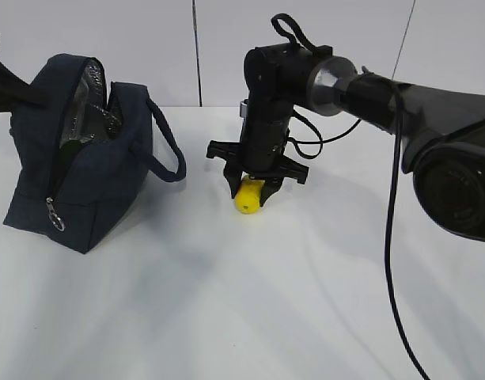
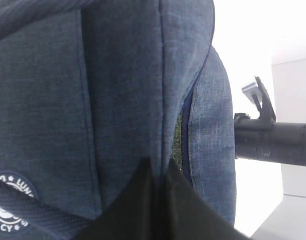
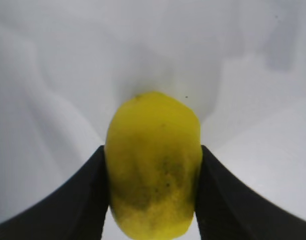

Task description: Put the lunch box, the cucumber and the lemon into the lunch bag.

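The right end effector (image 1: 250, 188) points down at the white table (image 1: 250, 301), its two black fingers (image 3: 78, 200) standing on either side of the lemon (image 1: 248, 196) and pressed against its flanks, so it is clamped on the fruit; in the right wrist view the yellow skin (image 3: 153, 165) fills the gap from one finger to the other, with a darker mottled patch low on its face. The lemon sits at table level near the middle of the surface, and whether it rests on the table or is just clear of it cannot be told. The right arm (image 1: 361, 87) reaches in from the right edge, a black cable (image 1: 394, 237) hanging from it. The left end effector (image 2: 155, 200) has its dark fingers together, pressed close against the navy fabric of the lunch bag (image 1: 76, 158), apparently pinching a fold of it, though the wrist view is too close to be sure. The lunch bag stands on the left of the table, well apart from the lemon, its top gaping open to show a silvery lining (image 1: 88, 103), one loop handle (image 1: 167, 150) drooping toward the lemon and a silver ring pull (image 1: 55, 218) hanging at the lower end of its zipper
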